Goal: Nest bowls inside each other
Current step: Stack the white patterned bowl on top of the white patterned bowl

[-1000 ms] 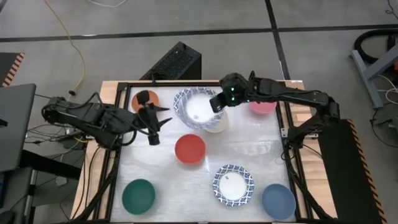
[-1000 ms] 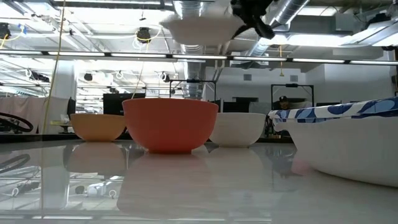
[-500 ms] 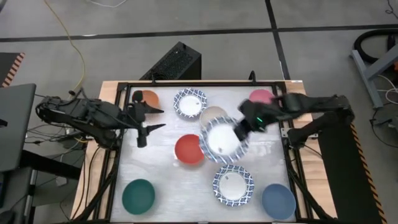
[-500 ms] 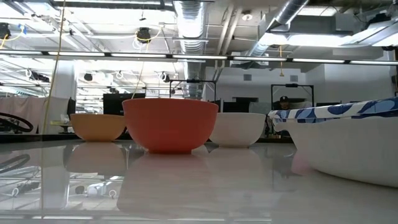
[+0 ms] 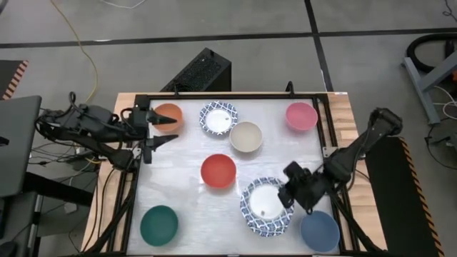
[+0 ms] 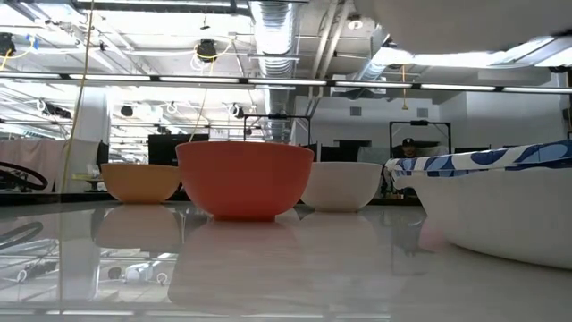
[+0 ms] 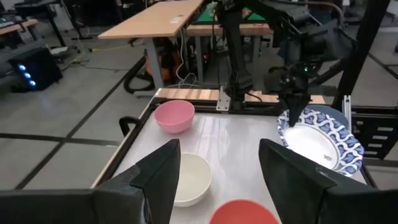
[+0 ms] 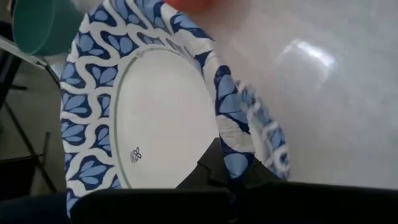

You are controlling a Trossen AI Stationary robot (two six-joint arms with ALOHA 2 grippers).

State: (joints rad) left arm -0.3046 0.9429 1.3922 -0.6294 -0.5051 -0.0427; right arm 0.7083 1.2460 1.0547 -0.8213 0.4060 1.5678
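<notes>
My right gripper (image 5: 287, 197) is shut on a white bowl with a blue patterned rim (image 5: 261, 200), held above a second patterned bowl (image 5: 275, 227) at the near right. Seen from table height, the held bowl's underside (image 6: 465, 18) hangs over that second bowl (image 6: 500, 210). My left gripper (image 5: 173, 129) stands open and empty at the far left, beside the orange bowl (image 5: 169, 113). A third patterned bowl (image 5: 218, 118), cream (image 5: 245, 135), pink (image 5: 301, 116), red (image 5: 218, 171), teal (image 5: 158, 225) and blue (image 5: 319, 230) bowls rest on their bases. My right gripper holds the patterned bowl by its rim (image 8: 235, 149), on the side toward the table's right. One finger (image 8: 211, 169) shows inside the bowl; the bowl's wall hides the other. The fingers slant down from the right. The bowl is lifted clear, over the second patterned bowl.
A black frame (image 5: 143, 100) rims the white table top. Open table lies between the red bowl and the teal bowl, and at the far right near the pink bowl (image 7: 174, 116). The left wrist view shows desks and floor beyond the table.
My right gripper has carried the patterned bowl from the far middle of the table toward the near right corner and down, to above the patterned bowl standing there. My left gripper has drawn back toward the table's left edge, rising a little and rolling.
</notes>
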